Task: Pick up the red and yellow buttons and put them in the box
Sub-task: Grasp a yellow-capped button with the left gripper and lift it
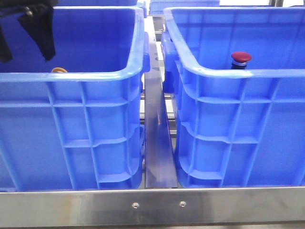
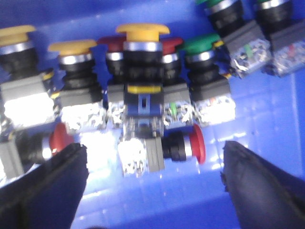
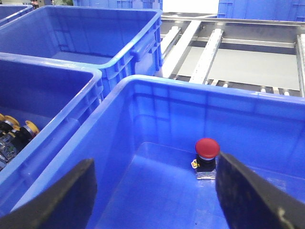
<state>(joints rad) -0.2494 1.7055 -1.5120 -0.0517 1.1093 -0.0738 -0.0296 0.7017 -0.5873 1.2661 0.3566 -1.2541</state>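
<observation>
Your left tool (image 2: 152,191) stands wide, holding nothing: its two dark fingers (image 2: 45,191) sit far apart with bare blue floor between them. It hangs inside the left blue ribbed plastic crate (image 1: 71,143), over a crowd of mushroom-head push buttons. Directly ahead of it stands a yellow-capped button (image 2: 142,33) on a dark body with a silver collar, upright and at the middle of the row. Just nearer the tool lies a red-capped button (image 2: 196,143) tipped on its side, its cap facing toward one finger. Another red cap (image 2: 58,138) shows beside the opposite finger, partly hidden. Green-capped buttons (image 2: 202,45) and more yellow ones (image 2: 71,47) fill the rest of the row; the picture is blurred, so finer detail is lost.

Your right tool (image 3: 152,191) is also spread wide and empty, looking down into the right blue plastic crate (image 1: 238,133) with the thick rolled rim. One glossy red domed button (image 3: 207,155) already stands upright on that crate's floor, near the far wall and close to one dark finger (image 3: 248,191) without touching it. From the front you see its cap just over the near rim. A bright steel rail (image 1: 155,133) runs between the two crates.
</observation>
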